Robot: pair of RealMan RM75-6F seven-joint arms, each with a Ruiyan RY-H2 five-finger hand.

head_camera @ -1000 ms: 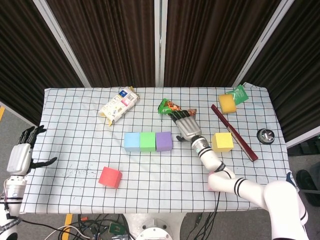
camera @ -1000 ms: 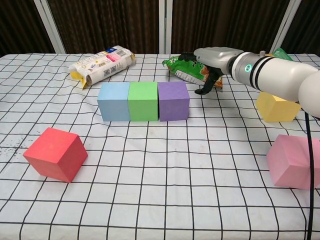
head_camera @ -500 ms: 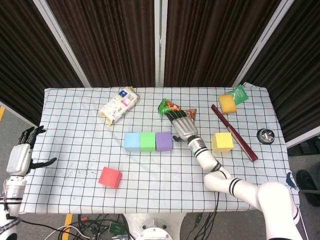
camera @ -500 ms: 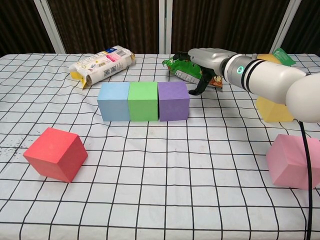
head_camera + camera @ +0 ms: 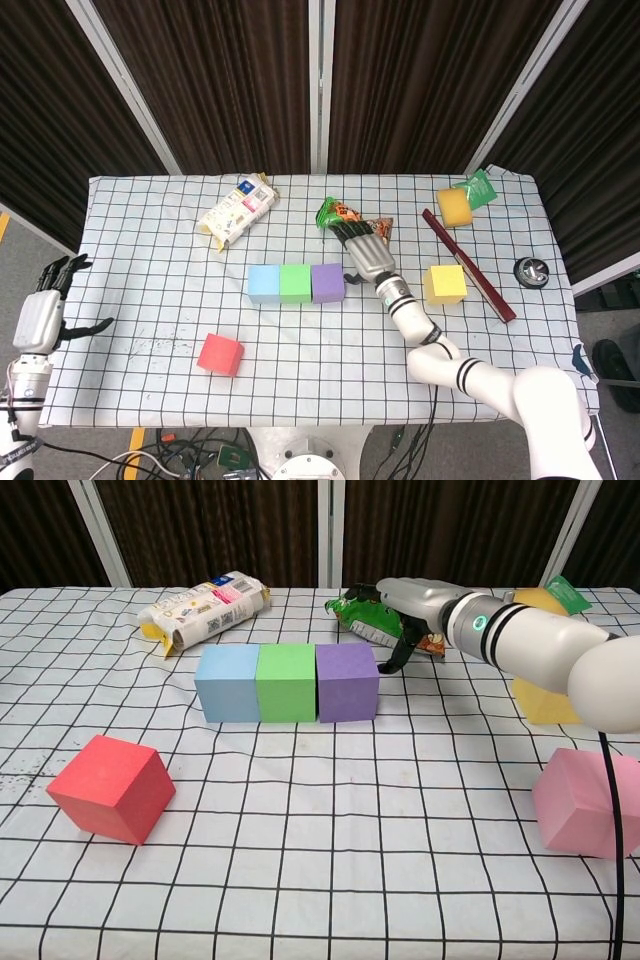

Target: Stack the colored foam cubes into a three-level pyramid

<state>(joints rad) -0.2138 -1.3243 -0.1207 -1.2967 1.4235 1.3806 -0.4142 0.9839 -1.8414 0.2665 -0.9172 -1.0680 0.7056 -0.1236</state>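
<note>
Your right hand [image 5: 408, 598] hovers palm down, fingers spread, holding nothing, at 3 o'clock of the purple cube [image 5: 347, 682]. Purple, green cube [image 5: 287, 683] and blue cube [image 5: 228, 683] sit touching in a row. Yellow cube [image 5: 445, 283] at 3 o'clock of the hand; pink cube [image 5: 585, 802] at 5; red cube [image 5: 220, 354] at 8. Your left hand [image 5: 43, 312] hangs off the table's [image 5: 150, 300] 9 o'clock edge, fingers apart, empty.

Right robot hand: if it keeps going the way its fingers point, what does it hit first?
Most likely the green snack bag. In the head view the right robot hand points toward the table's far edge, fingertips already at the bag. It passes beside the purple cube. Height is unclear, so it may skim over.
</note>
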